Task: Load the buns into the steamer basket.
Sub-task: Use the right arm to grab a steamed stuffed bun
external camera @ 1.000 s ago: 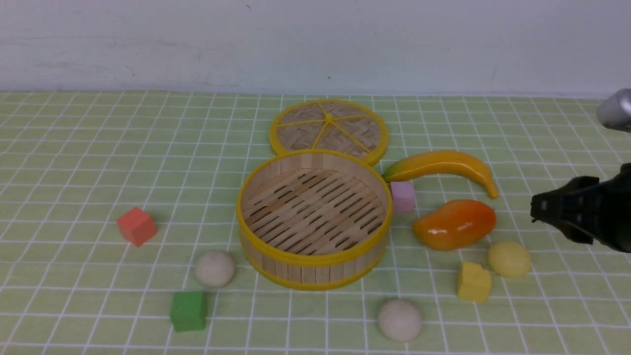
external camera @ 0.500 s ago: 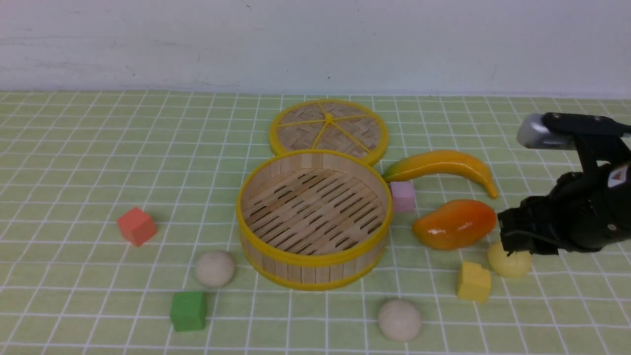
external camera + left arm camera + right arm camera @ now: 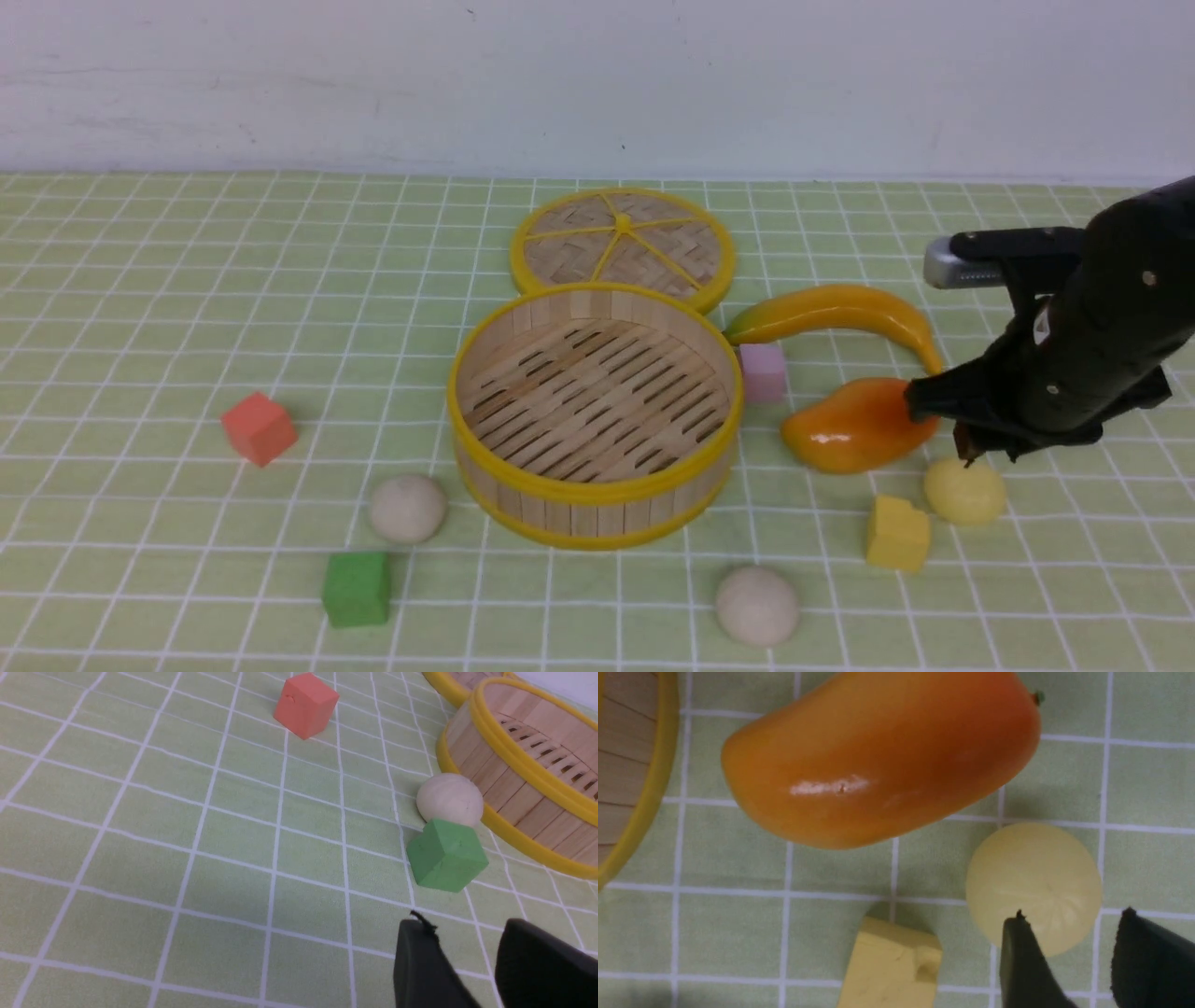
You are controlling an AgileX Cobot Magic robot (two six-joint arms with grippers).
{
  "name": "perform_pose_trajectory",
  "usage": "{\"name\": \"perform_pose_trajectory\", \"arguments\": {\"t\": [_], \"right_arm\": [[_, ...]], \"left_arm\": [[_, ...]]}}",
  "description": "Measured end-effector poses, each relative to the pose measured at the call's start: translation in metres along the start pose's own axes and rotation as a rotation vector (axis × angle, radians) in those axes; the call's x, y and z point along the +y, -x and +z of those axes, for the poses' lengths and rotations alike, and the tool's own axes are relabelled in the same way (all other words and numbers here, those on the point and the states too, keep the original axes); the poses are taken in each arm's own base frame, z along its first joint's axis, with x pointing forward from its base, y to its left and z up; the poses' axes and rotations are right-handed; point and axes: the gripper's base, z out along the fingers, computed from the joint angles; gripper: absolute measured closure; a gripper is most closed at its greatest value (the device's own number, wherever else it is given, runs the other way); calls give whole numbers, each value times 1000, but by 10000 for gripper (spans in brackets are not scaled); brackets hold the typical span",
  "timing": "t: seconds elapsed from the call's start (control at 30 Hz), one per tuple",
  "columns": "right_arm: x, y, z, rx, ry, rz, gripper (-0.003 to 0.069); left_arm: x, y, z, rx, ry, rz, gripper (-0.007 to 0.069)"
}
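The steamer basket stands empty mid-table; its wall also shows in the left wrist view. One off-white bun lies at its left front, by the green cube, and shows as bun in that wrist view. A second off-white bun lies near the front edge. The pale yellow bun lies right of the yellow cube. My right gripper hovers just over it, open and empty. In the right wrist view the gripper overlaps the near edge of the yellow bun. My left gripper is open over bare cloth.
An orange mango lies close beside the yellow bun, with a banana behind it. A yellow cube, purple cube, red cube and green cube are scattered around. The woven lid lies behind the basket.
My right arm has swung in from the right edge to the left and now hangs over the pale yellow bun. Nothing on the table has moved.
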Motion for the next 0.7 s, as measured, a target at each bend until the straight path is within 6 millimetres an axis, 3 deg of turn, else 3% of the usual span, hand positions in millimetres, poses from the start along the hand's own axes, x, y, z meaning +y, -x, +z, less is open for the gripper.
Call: {"name": "perform_pose_trajectory", "arguments": {"t": [0.2,0.47,0.7], "right_arm": [[0,1,24,10,-20,-30,379],[-2,0,38,25,-55,-33,383],[-1,-1,48,36,-57,-29,460]], "left_arm": [[0,0,0,0,0,0,386],[0,0,0,0,0,0,386],[0,0,0,0,0,0,386]]}}
